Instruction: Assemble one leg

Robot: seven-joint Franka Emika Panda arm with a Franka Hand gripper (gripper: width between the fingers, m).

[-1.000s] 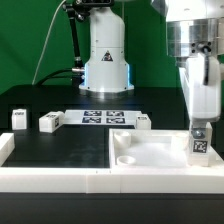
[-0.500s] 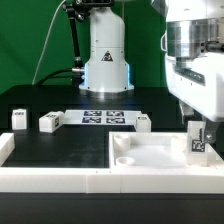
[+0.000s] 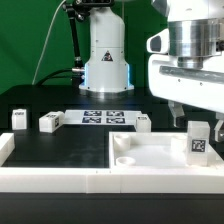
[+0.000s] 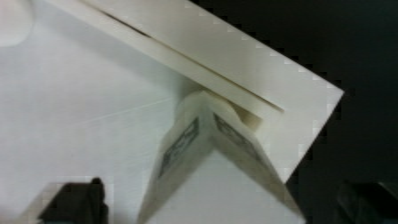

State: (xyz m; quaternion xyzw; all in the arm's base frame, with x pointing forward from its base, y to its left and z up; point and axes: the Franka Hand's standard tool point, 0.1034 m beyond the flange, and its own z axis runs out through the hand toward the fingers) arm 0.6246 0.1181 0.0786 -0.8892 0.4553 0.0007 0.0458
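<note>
Leg (image 3: 198, 142) upright on the white panel (image 3: 150, 153), at the corner toward the exterior view's right, tag facing the camera; in the wrist view seen from above (image 4: 217, 140), standing just inside the panel's corner (image 4: 107, 110), dark table beyond both edges. Gripper (image 3: 200, 112) still down around the post's top, fingers spread and holding nothing, open air between fingertips and the leg's sides. Three more legs on the black table: two at far left (image 3: 18, 120) (image 3: 49, 121), well apart from the panel, one (image 3: 143, 122) just beyond the panel's far edge. Marker board (image 3: 103, 117) flat between those, near the robot base (image 3: 106, 60). White raised border (image 3: 50, 180) along the near side; bare black table between it and the far-left legs.
</note>
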